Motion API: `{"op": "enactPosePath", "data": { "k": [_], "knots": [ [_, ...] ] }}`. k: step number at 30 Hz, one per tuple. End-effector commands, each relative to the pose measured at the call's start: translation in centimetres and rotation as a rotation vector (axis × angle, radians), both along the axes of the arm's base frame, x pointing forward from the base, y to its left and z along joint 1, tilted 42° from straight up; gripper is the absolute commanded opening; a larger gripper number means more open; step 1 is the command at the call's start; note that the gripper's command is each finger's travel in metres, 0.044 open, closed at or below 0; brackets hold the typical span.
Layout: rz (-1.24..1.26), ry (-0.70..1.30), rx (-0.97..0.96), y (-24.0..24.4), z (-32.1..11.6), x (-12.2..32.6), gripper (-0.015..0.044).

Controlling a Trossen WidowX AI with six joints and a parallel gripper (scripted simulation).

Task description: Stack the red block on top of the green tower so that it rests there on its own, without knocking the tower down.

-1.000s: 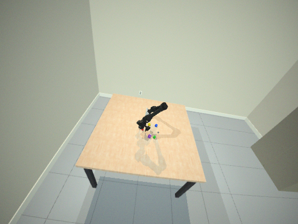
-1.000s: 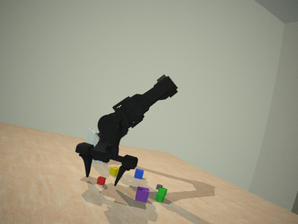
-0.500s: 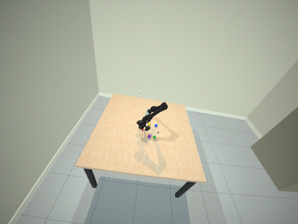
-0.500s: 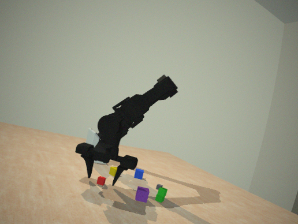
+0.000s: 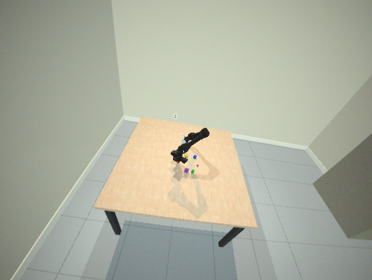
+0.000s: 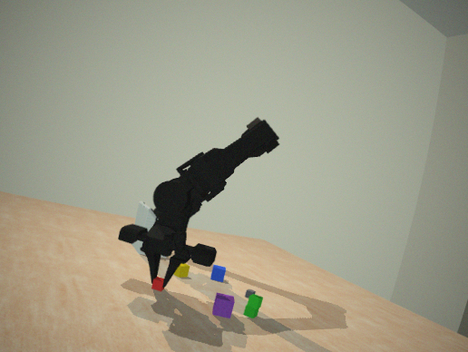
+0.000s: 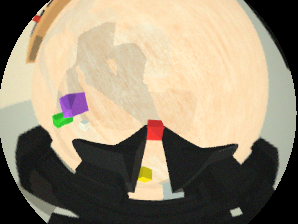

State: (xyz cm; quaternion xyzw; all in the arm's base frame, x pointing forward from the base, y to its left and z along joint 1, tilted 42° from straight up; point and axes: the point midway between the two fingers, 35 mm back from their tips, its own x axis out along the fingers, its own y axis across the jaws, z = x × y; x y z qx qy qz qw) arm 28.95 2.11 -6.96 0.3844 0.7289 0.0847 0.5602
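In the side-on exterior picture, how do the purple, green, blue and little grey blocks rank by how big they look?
1. Purple block, largest.
2. Green tower, narrower but about as tall.
3. Blue block, though it sits farther from the camera, so this is unsure.
4. Grey block, clearly smallest.

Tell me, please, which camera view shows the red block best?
The wrist view: the red block sits on the table, pinched between the gripper fingertips. The exterior view shows it small and partly hidden by a finger; the top view shows just a red speck.
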Motion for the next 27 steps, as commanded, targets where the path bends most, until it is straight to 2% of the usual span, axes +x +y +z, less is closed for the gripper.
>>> {"op": "enactPosePath", "data": {
  "k": [1,27],
  "knots": [
    [-0.005,0.004,0.003,0.0,0.0,0.0,0.0006],
    [-0.005,0.005,-0.001,-7.3,8.3,0.9,0.0000]
  ]
}}
